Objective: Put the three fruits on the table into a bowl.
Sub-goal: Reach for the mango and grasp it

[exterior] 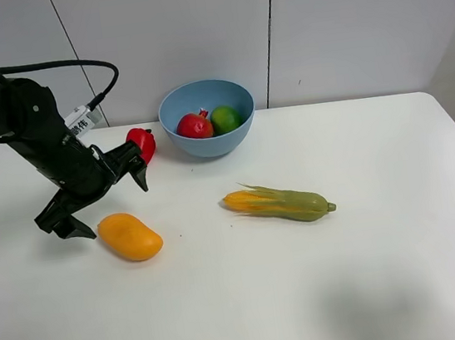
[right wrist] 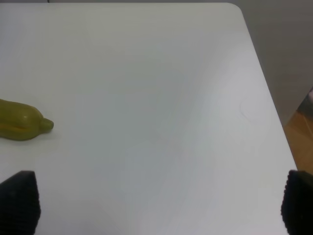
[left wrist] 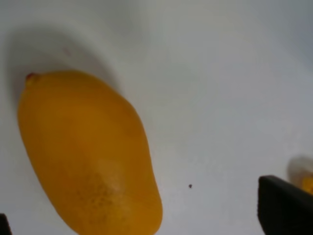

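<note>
The orange-yellow mango [exterior: 130, 236] lies on the white table [exterior: 371, 243] at the left. My left gripper [exterior: 105, 198] hangs open just above and behind it, one finger on either side, touching nothing. The left wrist view shows the mango [left wrist: 88, 156] close up, between the fingertips [left wrist: 286, 205] of the left gripper [left wrist: 142, 223]. At the back stands the light-blue bowl [exterior: 204, 98]. Inside it rest the dark-red pomegranate [exterior: 194, 126] and the green lime [exterior: 225, 119]. My right gripper [right wrist: 159, 205] is open over bare table; the exterior high view does not show it.
A small red bell pepper [exterior: 142, 143] sits left of the bowl, right behind the left gripper. A green-husked corn cob [exterior: 280, 202] lies mid-table; its tip [right wrist: 22, 125] shows in the right wrist view. The table's rounded right corner [right wrist: 234, 10] is at the back.
</note>
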`<state>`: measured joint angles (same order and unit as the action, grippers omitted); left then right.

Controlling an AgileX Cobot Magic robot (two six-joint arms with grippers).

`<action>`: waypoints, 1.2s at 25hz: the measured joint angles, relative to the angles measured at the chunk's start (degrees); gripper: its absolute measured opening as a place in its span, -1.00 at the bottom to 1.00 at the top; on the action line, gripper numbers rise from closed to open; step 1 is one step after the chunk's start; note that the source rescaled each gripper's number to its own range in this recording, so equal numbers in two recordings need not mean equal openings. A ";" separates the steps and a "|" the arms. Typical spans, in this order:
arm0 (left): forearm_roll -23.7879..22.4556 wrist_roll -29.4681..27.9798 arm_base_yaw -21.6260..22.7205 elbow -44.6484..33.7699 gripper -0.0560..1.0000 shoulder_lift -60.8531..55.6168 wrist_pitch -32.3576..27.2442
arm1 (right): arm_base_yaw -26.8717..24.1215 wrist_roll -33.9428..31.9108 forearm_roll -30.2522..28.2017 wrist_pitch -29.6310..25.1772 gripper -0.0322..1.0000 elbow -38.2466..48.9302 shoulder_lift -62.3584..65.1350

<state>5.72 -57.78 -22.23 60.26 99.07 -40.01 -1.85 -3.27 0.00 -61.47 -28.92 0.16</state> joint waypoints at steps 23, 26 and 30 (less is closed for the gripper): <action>2.53 -1.70 0.00 -4.89 1.00 6.32 3.23 | 0.00 -0.06 -0.32 0.00 1.00 0.00 0.00; 2.88 -1.75 0.00 -6.10 1.00 7.06 5.55 | 0.00 -0.11 0.00 0.00 1.00 0.00 0.00; 3.18 -1.82 0.00 -6.47 1.00 8.92 9.93 | 0.00 -0.17 0.00 0.00 1.00 0.00 0.00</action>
<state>8.90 -59.60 -22.23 53.80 108.00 -30.08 -1.85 -3.45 0.00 -61.47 -28.92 0.16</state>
